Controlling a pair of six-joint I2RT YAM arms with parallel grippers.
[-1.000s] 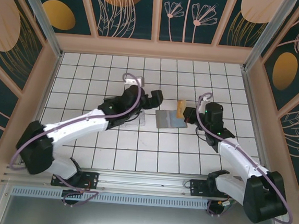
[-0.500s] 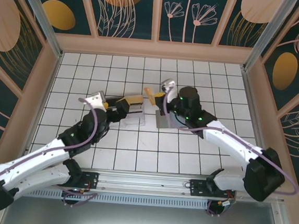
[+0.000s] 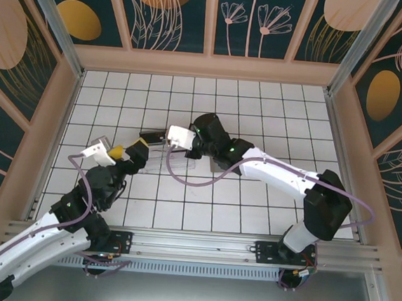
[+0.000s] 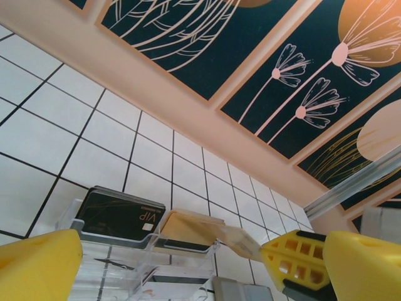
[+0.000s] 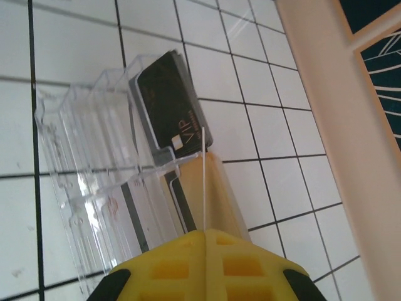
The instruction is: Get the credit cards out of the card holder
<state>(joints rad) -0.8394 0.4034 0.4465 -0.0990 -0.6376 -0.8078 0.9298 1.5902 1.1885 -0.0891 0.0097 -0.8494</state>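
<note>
Plainly, the thin, flat, dark plastic credit cards (image 5: pixel 166 103) are light and stiff, with a glossy face that we judge slippery. The one we read clearest bears copper-gold "VIP" lettering and stands tilted in an end slot of the see-through, clear plastic, stepped card holder (image 5: pixel 81 169). The holder rests on the white tiled table (image 3: pixel 260 120) between the two arms. A second card seems to lie in another slot, behind a clear wall.

The holder itself also looks light, hard and smooth, with thin ribbed walls, so we expect it to skid or tip if a card is dragged sideways. We would take a card by its exposed upper edge, where it rises above the slot wall, pinching both faces and drawing it out along the slot's slope.

The right gripper (image 5: pixel 204 166) has its tan pads pressed together with a thin tan card between them. Its tip hangs above the holder near the VIP card. The left gripper (image 4: pixel 172 254) hangs near the holder with its yellow fingers spread wide, holding nothing, and is well placed, we think, to steady the holder.
</note>
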